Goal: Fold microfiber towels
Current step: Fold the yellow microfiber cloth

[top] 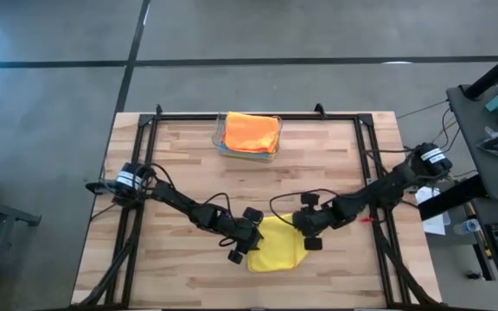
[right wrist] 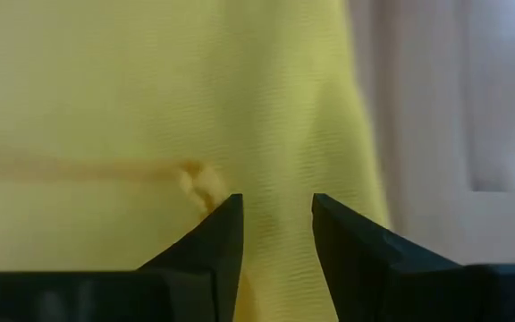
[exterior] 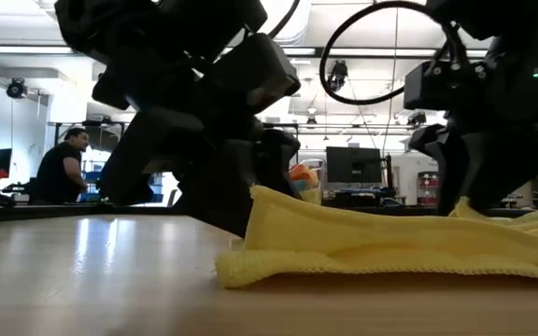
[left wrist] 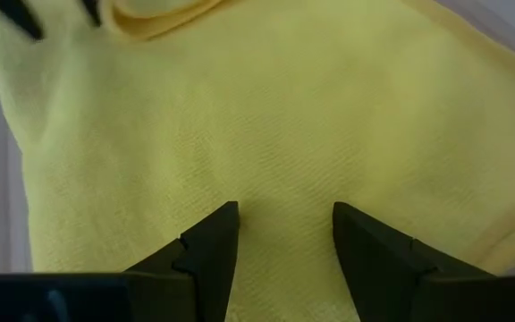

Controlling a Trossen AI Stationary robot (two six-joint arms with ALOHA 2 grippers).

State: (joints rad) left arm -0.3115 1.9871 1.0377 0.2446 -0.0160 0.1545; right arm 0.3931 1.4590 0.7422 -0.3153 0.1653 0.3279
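Note:
A yellow microfiber towel (top: 275, 249) lies on the wooden table near its front middle, seemingly doubled, with a loose hem corner (right wrist: 199, 182) on its top. My left gripper (top: 242, 246) is low at its left side, its fingers apart over the cloth (left wrist: 284, 224). At the towel's far right part, my right gripper (top: 306, 235) slants down with its fingers apart (right wrist: 277, 215) on either side of a low ridge of cloth. An orange towel (top: 251, 131) rests on other folded ones in a clear bin (top: 220, 142) at the back. My left gripper slants down from the table's left onto the yellow towel's left edge (exterior: 250, 201), which laps up against its dark finger. The open fingers rest on the cloth and nothing is pinched. My right gripper comes from above at the towel's right part, where cloth peaks (exterior: 460, 207) beside a finger. Whether that ridge is pinched I cannot tell.
A black metal frame (top: 258, 116) runs round the tabletop, and both arms' cables loop over the wood. Bare wood lies to the left and right of the towel. A person (exterior: 63, 168) sits far off in the room beyond the table.

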